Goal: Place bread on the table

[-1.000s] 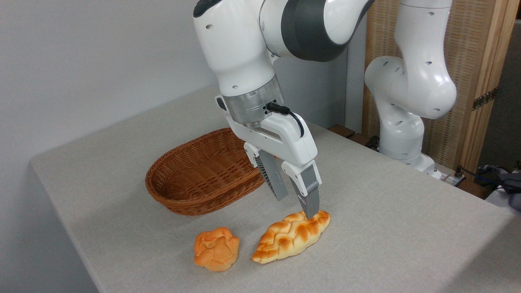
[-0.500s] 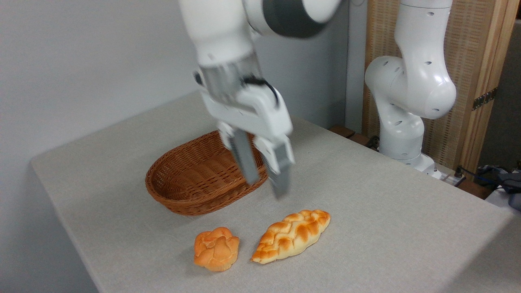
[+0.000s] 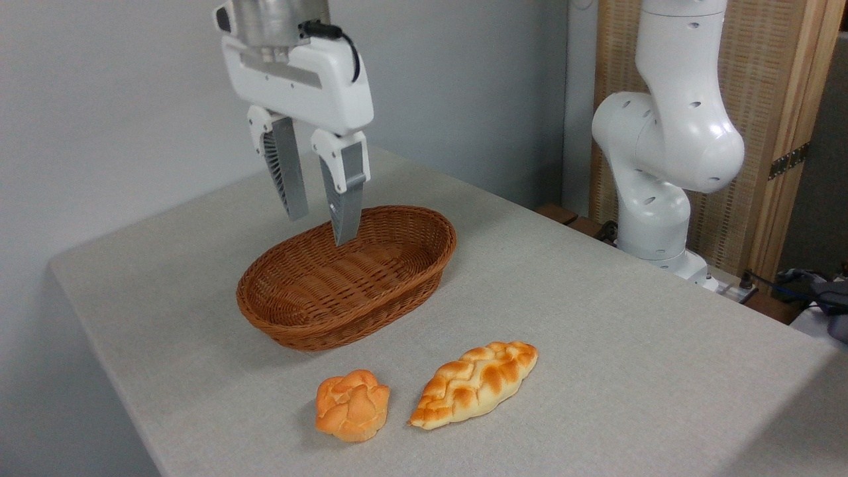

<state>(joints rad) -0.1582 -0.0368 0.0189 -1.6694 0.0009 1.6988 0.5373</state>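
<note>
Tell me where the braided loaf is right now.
The braided loaf lies on the table near its front edge, just right of the small round bun and in front of the wicker basket, clear of the tool.

A second ago the white two-finger gripper with grey ribbed fingers (image 3: pixel 320 227) stands low over the right end of the golden-orange braided loaf (image 3: pixel 474 383), one fingertip at its crust. Half a second ago it is lifted clear and blurred in motion in front of the brown oval wicker basket (image 3: pixel 344 281). Now it hangs high at the upper left, above the basket's far rim, well apart from the loaf, jaws spread and empty. Nearly the whole basket shows, only a bit of its far rim hidden by a fingertip.
</note>
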